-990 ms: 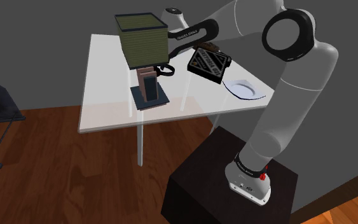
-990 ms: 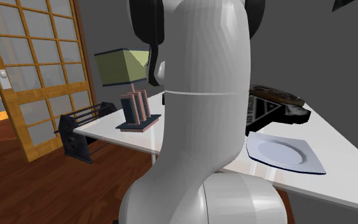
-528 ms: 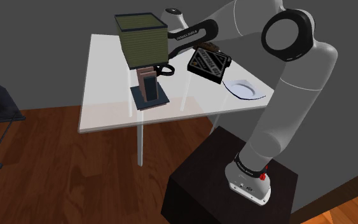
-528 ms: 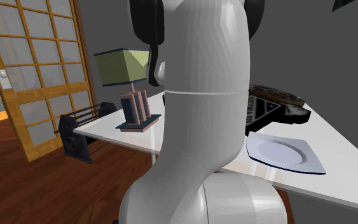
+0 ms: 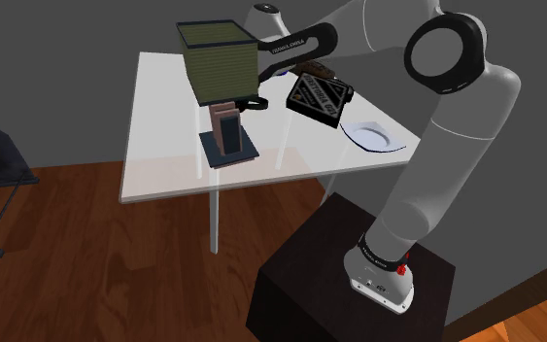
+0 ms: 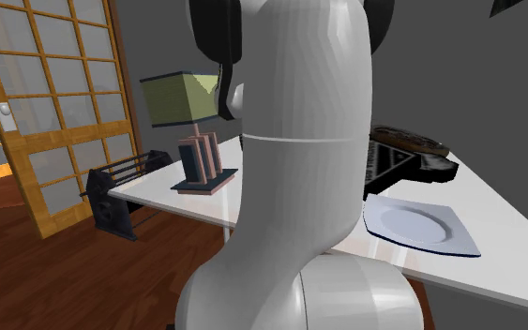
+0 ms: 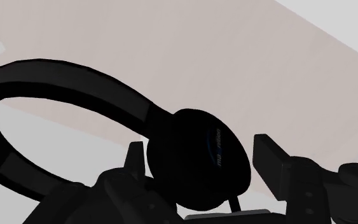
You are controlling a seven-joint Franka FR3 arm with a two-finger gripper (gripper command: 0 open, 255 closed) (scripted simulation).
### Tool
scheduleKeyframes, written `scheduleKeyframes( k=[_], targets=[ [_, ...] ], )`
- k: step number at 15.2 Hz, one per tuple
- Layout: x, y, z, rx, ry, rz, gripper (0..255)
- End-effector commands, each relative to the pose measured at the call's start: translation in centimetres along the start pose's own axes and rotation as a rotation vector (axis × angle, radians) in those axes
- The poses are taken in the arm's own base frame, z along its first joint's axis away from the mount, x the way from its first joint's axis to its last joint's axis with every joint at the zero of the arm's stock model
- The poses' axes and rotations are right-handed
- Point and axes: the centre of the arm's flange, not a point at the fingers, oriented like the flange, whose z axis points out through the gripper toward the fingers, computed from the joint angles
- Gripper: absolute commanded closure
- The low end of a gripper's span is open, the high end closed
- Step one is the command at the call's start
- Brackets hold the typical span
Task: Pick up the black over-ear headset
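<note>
A: How are the jaws seen to stand?

B: In the wrist view the all-black two-finger gripper point(image 7: 199, 145) is seen clenched on the black over-ear headset point(image 7: 75, 79). One round, smooth ear cup is clasped between the two fingers point(image 7: 269, 159), which are held apart by the cup's full breadth.

A: And how is the headset shaped?

B: A broad, flat band is seen curving away from the clasped cup in a wide arc. Small pale lettering is printed on the cup's face, too small to be read.

A: Where is it found?

B: Over the glossy white table point(image 5: 164, 107), just beside the stem of a table lamp with a ribbed olive-green square shade point(image 5: 217, 60). A small black part of the headset point(image 5: 256, 103) is glimpsed past the shade's lower corner. Whether it is raised off the table cannot be told.

A: What else is set around?

B: The lamp is borne on upright pinkish-brown slabs over a dark square base point(image 5: 230, 148). Near it a flat black patterned box point(image 5: 320, 97) lies tilted, and a white plate with a dark rim point(image 5: 370, 136) is set beyond that.

A: What stands in the way?

B: In the shoulder view the shade is placed before the arm's end. In the second exterior view much of the table is hidden by the white arm point(image 6: 299, 141).
</note>
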Motion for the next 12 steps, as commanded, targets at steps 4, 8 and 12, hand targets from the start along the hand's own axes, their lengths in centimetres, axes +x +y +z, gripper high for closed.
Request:
scheduleKeyframes(
  k=[4, 8, 12],
  targets=[
    [0.8, 0.2, -2.5, 0.000, 0.000, 0.000, 255],
    [1.4, 0.3, -4.5, 0.000, 0.000, 0.000, 255],
    [1.8, 0.4, -5.5, 0.000, 0.000, 0.000, 255]
  ],
)
